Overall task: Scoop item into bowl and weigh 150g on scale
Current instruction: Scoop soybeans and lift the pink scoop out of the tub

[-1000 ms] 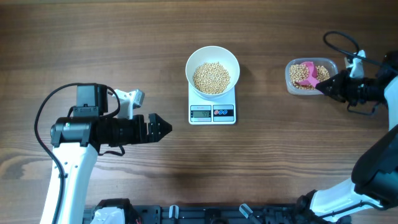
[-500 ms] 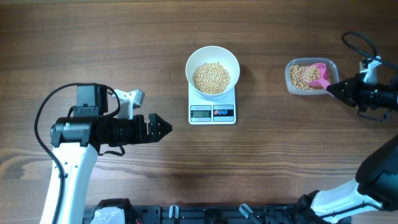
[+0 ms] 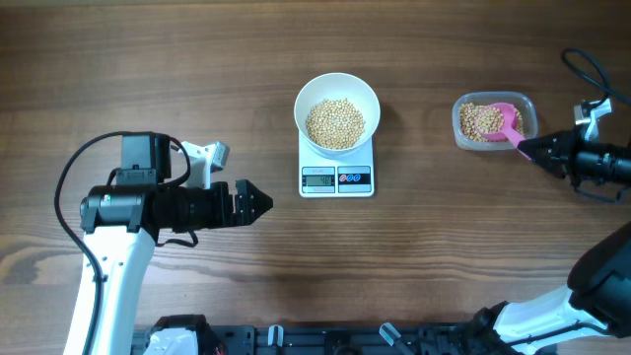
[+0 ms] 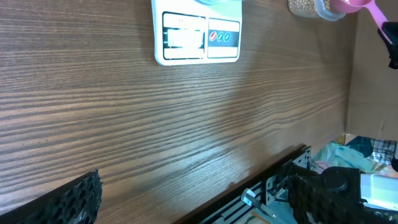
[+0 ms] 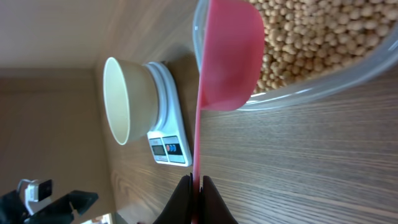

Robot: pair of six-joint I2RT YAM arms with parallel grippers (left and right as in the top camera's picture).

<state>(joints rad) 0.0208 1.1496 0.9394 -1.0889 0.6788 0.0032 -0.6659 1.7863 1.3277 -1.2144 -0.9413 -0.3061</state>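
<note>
Small round tan beans [image 3: 335, 122] lie in a loose heap inside the deep round white bowl [image 3: 337, 81]. The bowl stands on the flat white square scale [image 3: 337, 179] in the middle of the wood-grain table [image 3: 197, 79]. More of them fill the clear rounded-rectangular plastic container [image 3: 527, 106] to the right.

Only the overhead view looks down into the bowl. The right wrist view shows it side-on instead (tall, smooth-walled, cream in that light). It also shows the right gripper [image 3: 532, 149] pinched tight on the thin handle of the small pink plastic scoop [image 3: 506, 120], whose rounded cup is held above the container.

The left wrist view alone shows the left gripper [image 3: 258, 204] from within. Its fingers [image 4: 73, 200], black with cross-hatched pads, are spread as wide as they go and hold nothing. They hang over the table, with the scale's grey display ahead of them.
</note>
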